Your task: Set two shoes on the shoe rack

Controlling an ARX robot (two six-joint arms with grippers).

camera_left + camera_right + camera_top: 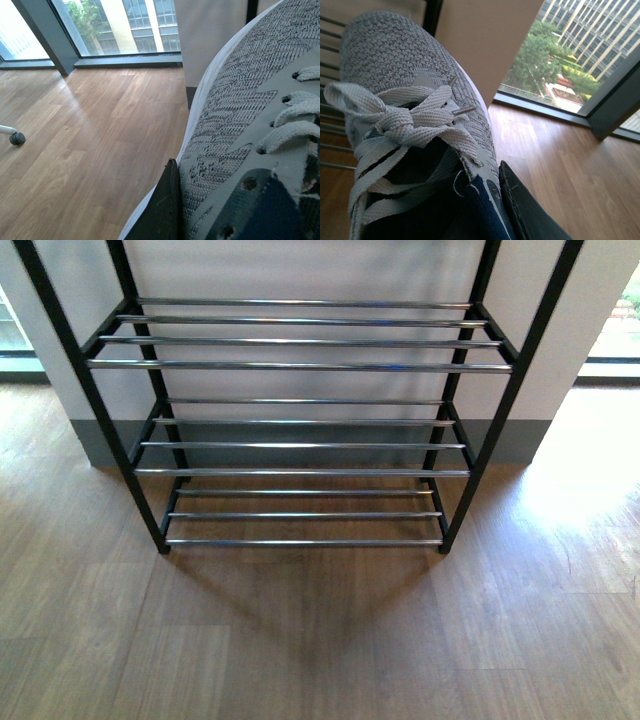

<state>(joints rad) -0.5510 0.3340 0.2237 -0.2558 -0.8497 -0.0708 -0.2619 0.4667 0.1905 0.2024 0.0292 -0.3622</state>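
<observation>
Shoe rack (pixel 300 365): stands on the wood floor (pixel 300 640), against the wall (pixel 300 270).
Left gripper (pixel 200 212): pinching the side of one grey shoe (pixel 235 115), up off the floor.
Right gripper (pixel 495 205): pinching the other grey shoe (pixel 405 75), close to the rack's bars.

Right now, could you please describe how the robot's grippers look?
Only one finger of each gripper shows: the left finger and right finger are flat, black blades with faint pale scuffs. No cables or markings show; the front view shows neither arm.
</observation>
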